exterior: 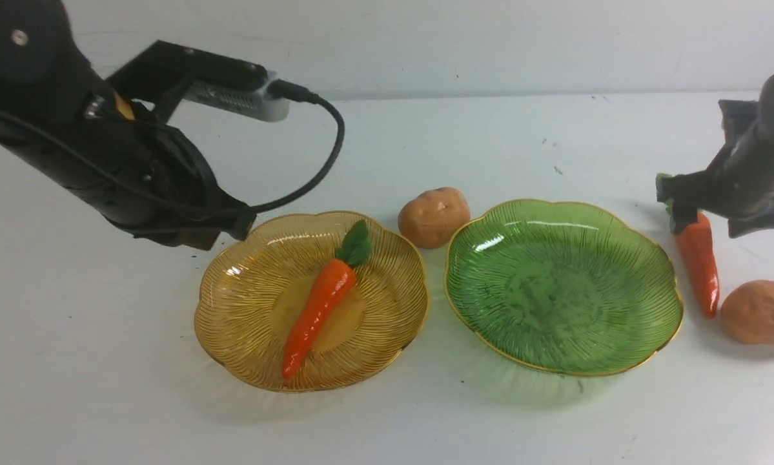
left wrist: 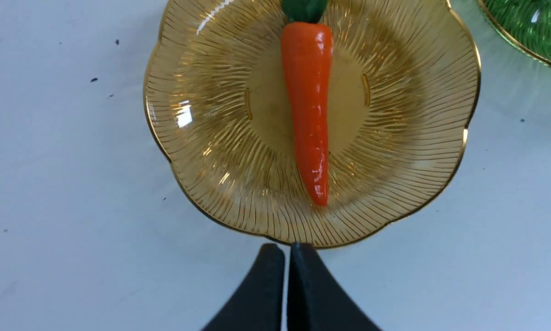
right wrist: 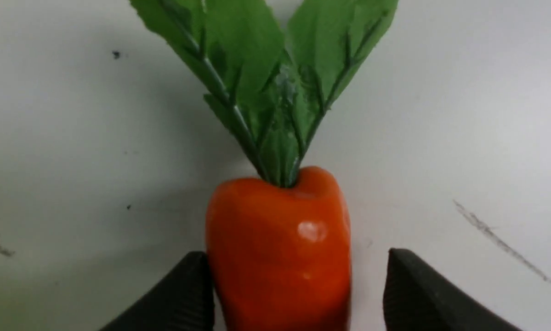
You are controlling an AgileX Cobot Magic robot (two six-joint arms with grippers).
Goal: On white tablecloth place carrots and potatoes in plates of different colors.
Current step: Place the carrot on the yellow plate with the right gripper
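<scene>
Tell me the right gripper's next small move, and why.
Probably close the right gripper: its fingers straddle the loose carrot near the leafy top, with a gap on one side. It belongs in the amber plate with the other carrot.

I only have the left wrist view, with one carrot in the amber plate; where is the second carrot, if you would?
Observer: The second carrot lies on the white tablecloth, just right of the green plate.
Operator: Is the right gripper on it?
Observer: The right gripper straddles its thick end, open, one finger clear of it.
Operator: And the potatoes?
Observer: The far potato sits behind the gap between the amber plate and green plate; the right potato lies beside that carrot.
</scene>
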